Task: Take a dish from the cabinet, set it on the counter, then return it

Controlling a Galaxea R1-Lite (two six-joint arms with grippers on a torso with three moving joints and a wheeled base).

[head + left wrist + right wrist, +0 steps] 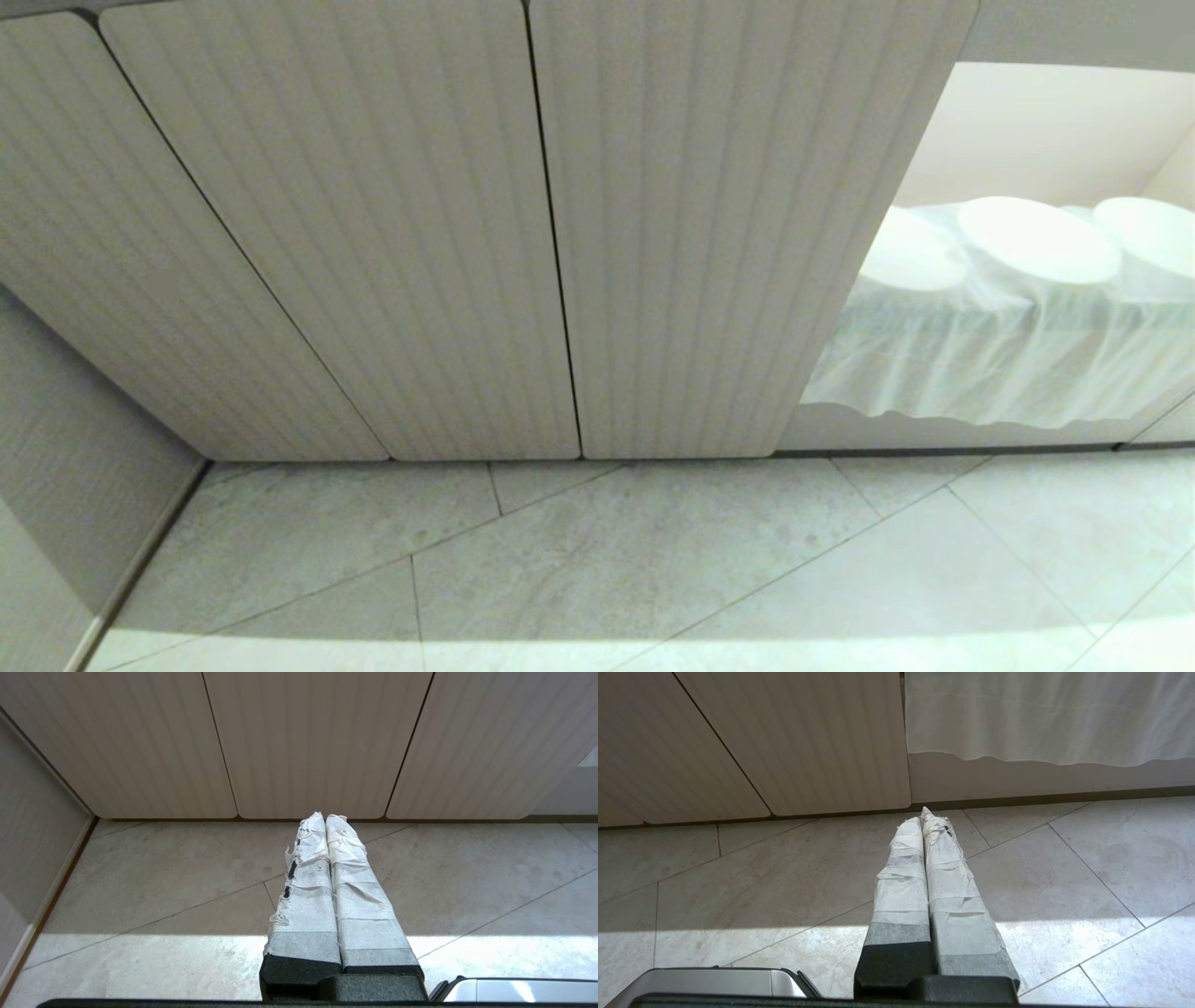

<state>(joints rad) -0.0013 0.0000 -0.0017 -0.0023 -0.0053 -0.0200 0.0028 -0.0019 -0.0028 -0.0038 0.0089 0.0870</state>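
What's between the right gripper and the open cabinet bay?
In the right wrist view, only floor tiles lie between the right gripper and the bay, whose front is hung with a white cloth.

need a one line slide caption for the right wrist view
Right pincer shut above the tiled floor, facing ribbed cabinet doors and a hanging white sheet.

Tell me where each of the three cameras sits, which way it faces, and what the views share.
Head view: high on the robot, tilted down at the closed ribbed doors of the cabinet, with white dishes on a cloth-draped shelf at the right; no arm shows.
Left wrist view: behind the left gripper, shut, low over the tiled floor, facing the doors.
Right wrist view: behind the right gripper, shut, facing the doors and the hanging white cloth.
Shared: all three show doors and floor; head and right wrist share the cloth.
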